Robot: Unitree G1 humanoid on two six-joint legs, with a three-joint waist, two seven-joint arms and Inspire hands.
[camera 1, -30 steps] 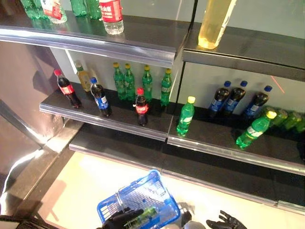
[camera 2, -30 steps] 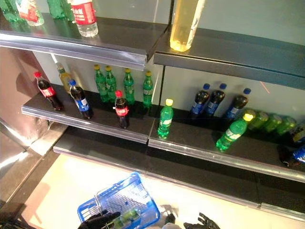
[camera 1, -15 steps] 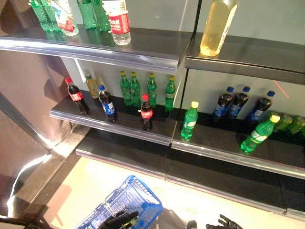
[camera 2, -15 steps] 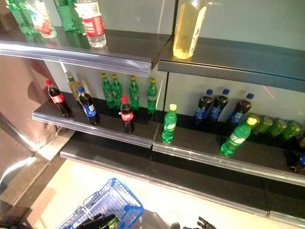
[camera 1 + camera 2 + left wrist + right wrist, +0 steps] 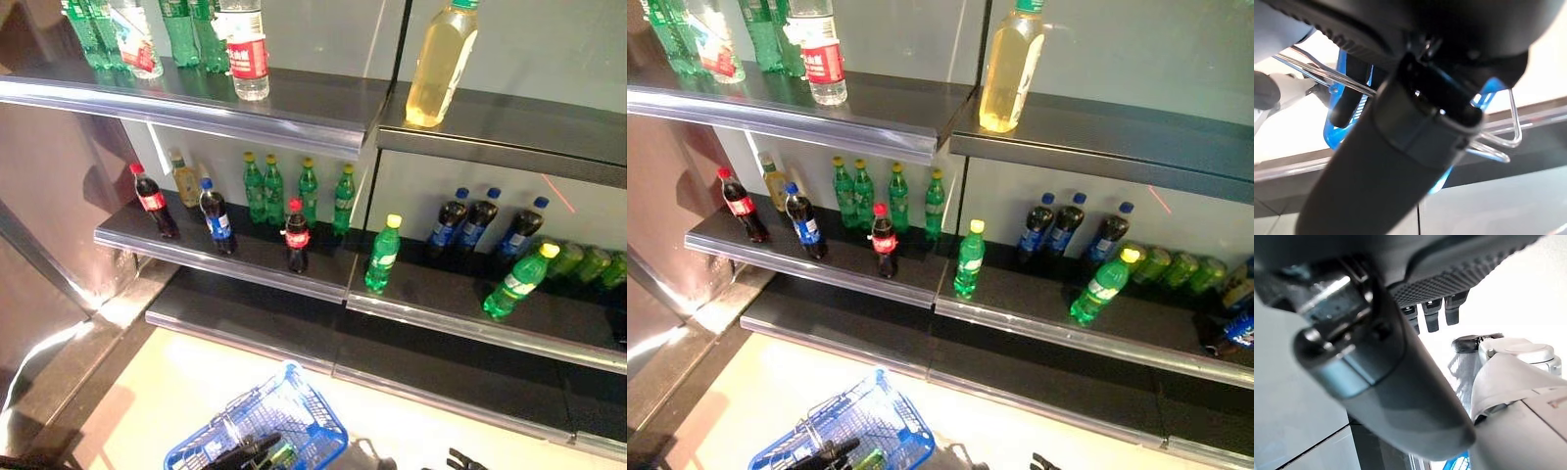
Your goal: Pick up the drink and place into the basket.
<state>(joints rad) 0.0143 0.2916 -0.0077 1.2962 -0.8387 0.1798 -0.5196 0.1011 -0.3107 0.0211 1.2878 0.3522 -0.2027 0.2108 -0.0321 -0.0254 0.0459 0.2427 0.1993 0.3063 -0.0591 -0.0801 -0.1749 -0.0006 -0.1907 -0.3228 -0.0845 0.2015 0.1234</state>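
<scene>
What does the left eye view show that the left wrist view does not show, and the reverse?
Only the left eye view shows the shelves with their drinks: green bottles, cola bottles and a tall yellow bottle. It also shows a green item lying in the blue basket and the right hand at the lower edge.

Only the left wrist view shows the basket's wire handles from close.

Both show the basket and the left hand at it.

Honestly can't read any text here. The clear plastic bottle with the red label, at 11 o'clock on the top shelf, shows white print, but it's too small to make out.
</scene>
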